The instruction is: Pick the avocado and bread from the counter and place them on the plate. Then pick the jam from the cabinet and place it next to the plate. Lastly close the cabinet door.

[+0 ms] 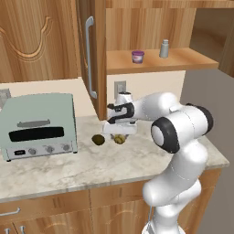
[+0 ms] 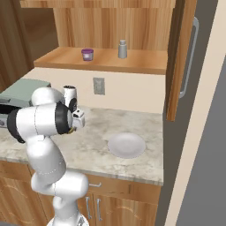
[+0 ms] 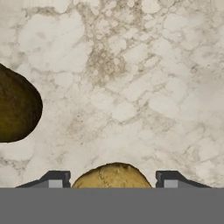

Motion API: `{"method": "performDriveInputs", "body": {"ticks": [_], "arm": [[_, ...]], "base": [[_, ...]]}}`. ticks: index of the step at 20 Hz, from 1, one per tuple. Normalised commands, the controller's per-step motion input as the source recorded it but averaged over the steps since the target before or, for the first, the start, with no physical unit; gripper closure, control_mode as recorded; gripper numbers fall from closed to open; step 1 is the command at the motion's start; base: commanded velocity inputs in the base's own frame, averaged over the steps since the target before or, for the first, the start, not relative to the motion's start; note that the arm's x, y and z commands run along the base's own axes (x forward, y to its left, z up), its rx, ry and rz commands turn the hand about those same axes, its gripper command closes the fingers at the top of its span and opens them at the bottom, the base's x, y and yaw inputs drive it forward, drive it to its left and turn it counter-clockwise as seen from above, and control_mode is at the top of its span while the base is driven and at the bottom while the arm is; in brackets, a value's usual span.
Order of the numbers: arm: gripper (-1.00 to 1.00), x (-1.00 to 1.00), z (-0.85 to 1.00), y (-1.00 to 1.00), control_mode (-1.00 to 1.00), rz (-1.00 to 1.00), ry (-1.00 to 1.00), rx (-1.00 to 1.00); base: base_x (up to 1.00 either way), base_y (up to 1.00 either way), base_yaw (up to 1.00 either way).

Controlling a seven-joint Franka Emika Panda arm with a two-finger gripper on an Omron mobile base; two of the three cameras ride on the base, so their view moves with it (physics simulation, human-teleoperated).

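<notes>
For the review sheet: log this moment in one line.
end effector closed on bread | avocado beside | plate bare | jam shelved

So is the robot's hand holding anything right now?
Gripper: closed, one finger on each side of the bread, holding it. The bread is just above the counter.

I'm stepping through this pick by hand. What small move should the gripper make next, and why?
Probably carry the bread to the plate: in the hand view the bread is held between the gripper tips off the counter, while the plate holds nothing yet.
</notes>
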Motion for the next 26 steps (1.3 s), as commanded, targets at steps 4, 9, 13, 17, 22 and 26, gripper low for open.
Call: {"method": "performDriveInputs", "body": {"ticks": [4,9,13,17,22,26], "arm": [[1.00,-0.22,0.28,-0.40,-1.00,-0.22,0.00,-0.06],[1.00,-0.22,0.26,-0.43,-1.00,-0.21,0.00,-0.12],[1.00,-0.29,0.25,-0.51,-1.00,-0.15,0.00,-0.12],[1.00,-0.32,0.23,-0.59,-1.00,-0.11,0.00,-0.07],[1.00,-0.30,0.22,-0.66,-1.00,-0.09,0.00,-0.03],[1.00,-0.26,0.21,-0.67,-1.00,-0.06,0.00,0.00]], "base": [[0.00,0.00,0.00],[0.00,0.00,0.00],[0.00,0.00,0.00],[0.00,0.00,0.00],[0.00,0.00,0.00],[0.00,0.00,0.00]]}}
